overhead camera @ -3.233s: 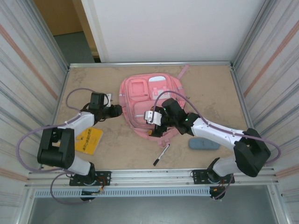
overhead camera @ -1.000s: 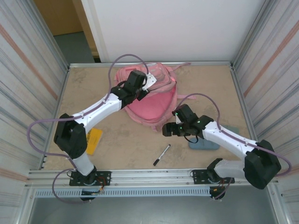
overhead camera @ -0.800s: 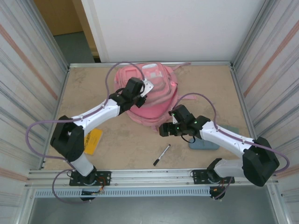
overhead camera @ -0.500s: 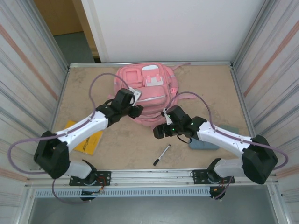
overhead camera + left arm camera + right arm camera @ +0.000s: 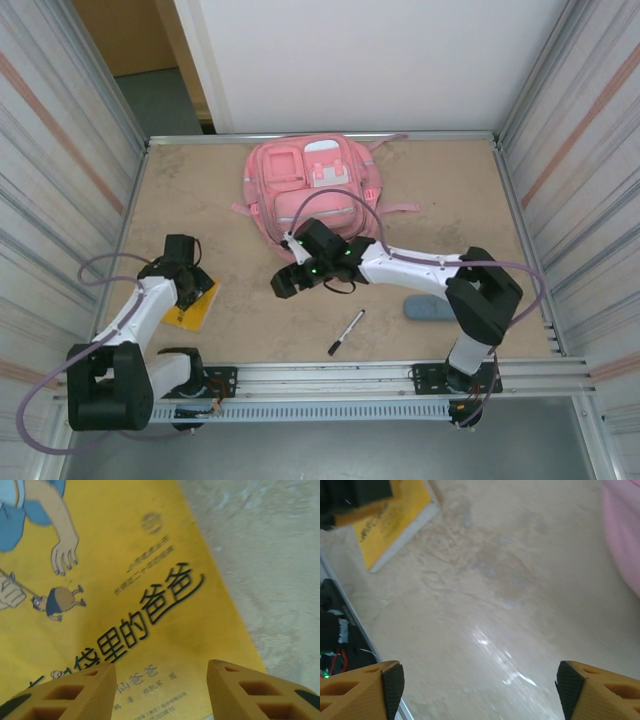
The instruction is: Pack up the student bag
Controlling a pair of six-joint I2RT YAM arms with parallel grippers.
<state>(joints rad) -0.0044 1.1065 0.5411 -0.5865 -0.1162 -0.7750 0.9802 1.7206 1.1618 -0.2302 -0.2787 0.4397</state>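
Packing is judged barely begun: book [image 5: 150, 580], pen [image 5: 346, 332] and blue pouch [image 5: 437, 307] are left outside the student bag [image 5: 310, 190], left gripper [image 5: 161, 666] and right gripper [image 5: 480, 667] held open, empty

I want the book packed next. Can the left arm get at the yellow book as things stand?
Probably yes. The left pincer hangs right over the book, jaws apart, nothing between them. The book lies flat, so gripping its edge may be tricky.

Tan tabletop [image 5: 450, 190], corrugated metal side walls [image 5: 60, 150], white back panel [image 5: 350, 60]
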